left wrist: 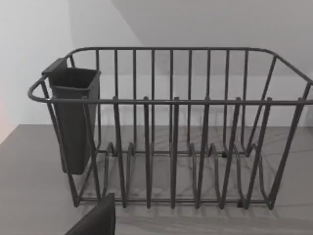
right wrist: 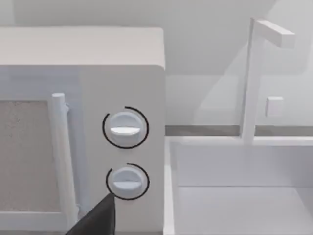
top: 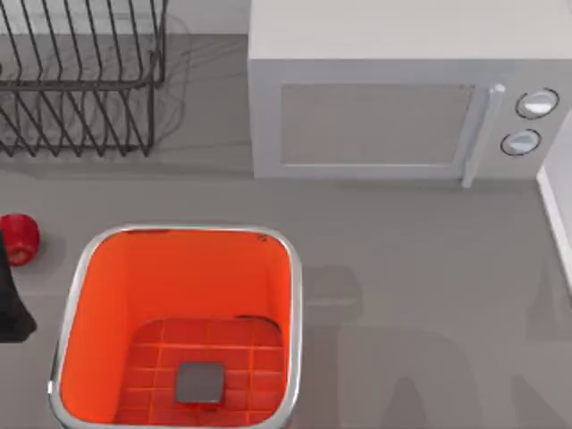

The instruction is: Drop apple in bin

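one apple (top: pixel 19 239): on the worktop (top: pixel 411 268), just left of the bin (top: pixel 290 268).
our left hand (top: pixel 11 299): beside the apple; grip state we cannot tell.
risk: a poor grasp may roll it away.

Red apple (top: pixel 19 239) on table, left of open orange bin (top: pixel 94 313).

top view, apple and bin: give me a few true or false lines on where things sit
1. The apple lies inside the bin. False: it sits on the table, off the bin's left side.
2. A grey square lies on the bin's floor. True.
3. The wire rack holds plates. False: its slots are bare.
4. The microwave stands behind the bin, door shut. True.
5. The microwave has two knobs. True.
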Controlling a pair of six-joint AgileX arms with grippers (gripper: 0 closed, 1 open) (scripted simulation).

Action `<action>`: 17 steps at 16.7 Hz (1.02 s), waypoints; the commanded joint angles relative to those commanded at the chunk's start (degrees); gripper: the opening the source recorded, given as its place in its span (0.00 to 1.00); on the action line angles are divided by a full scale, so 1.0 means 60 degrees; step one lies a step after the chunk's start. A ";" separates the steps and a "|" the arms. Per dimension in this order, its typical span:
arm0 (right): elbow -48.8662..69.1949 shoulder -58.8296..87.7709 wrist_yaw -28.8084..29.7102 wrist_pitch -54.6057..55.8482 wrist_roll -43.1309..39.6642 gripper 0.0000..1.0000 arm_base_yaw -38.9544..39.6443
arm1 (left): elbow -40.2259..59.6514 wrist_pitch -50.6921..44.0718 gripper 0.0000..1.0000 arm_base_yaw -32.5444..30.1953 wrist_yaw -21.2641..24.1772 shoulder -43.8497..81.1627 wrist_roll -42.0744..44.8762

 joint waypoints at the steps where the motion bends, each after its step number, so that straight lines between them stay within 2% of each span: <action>1: 0.0000 0.0000 0.0000 0.0000 0.0000 1.00 0.0000 | 0.0000 0.0000 1.00 0.0000 0.0000 0.0000 0.0000; 5: 0.0000 0.0000 0.0000 0.0000 0.0000 1.00 0.0000 | 0.0079 -0.0357 1.00 0.0047 -0.0019 0.0489 0.0276; 9: 0.0000 0.0000 0.0000 0.0000 0.0000 1.00 0.0000 | 0.0861 -0.1295 1.00 0.0163 -0.0013 0.2039 0.1283; 17: 0.0000 0.0000 0.0000 0.0000 0.0000 1.00 0.0000 | 0.4450 -0.3820 1.00 0.0408 0.0198 0.6752 0.4615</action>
